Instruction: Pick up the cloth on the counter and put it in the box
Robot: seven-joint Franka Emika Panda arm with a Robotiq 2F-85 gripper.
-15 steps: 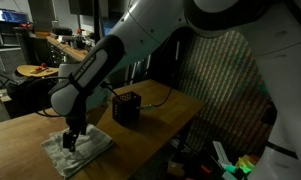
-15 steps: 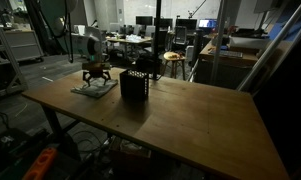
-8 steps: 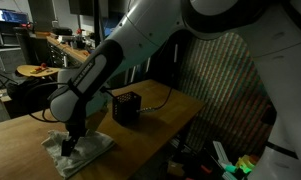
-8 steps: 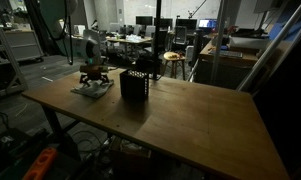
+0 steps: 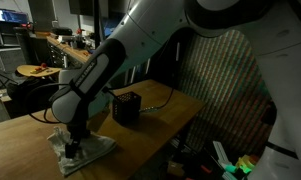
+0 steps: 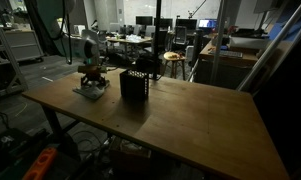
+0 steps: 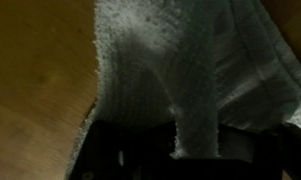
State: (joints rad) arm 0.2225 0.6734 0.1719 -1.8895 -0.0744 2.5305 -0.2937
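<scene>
The pale cloth (image 5: 90,146) lies bunched up on the wooden counter (image 5: 166,104), a short way from the black box (image 5: 126,107). My gripper (image 5: 73,147) points straight down and presses onto the cloth. In the wrist view a raised fold of the cloth (image 7: 185,60) runs between the two dark fingers (image 7: 130,152), and my gripper (image 7: 188,140) is shut on that fold. An exterior view from across the counter shows the gripper (image 6: 91,82) on the cloth (image 6: 87,92) beside the open-topped box (image 6: 135,85). The cloth still rests on the counter.
The counter (image 6: 190,125) stretches wide and bare beyond the box. A cable hangs from the arm. Chairs, desks and lab equipment (image 6: 170,50) stand behind the counter. A mesh panel (image 5: 225,90) stands off the counter's end.
The gripper sank onto the cloth and its fingers came together, pinching up a fold. The arm leaned slightly lower. The cloth and box stayed in place.
</scene>
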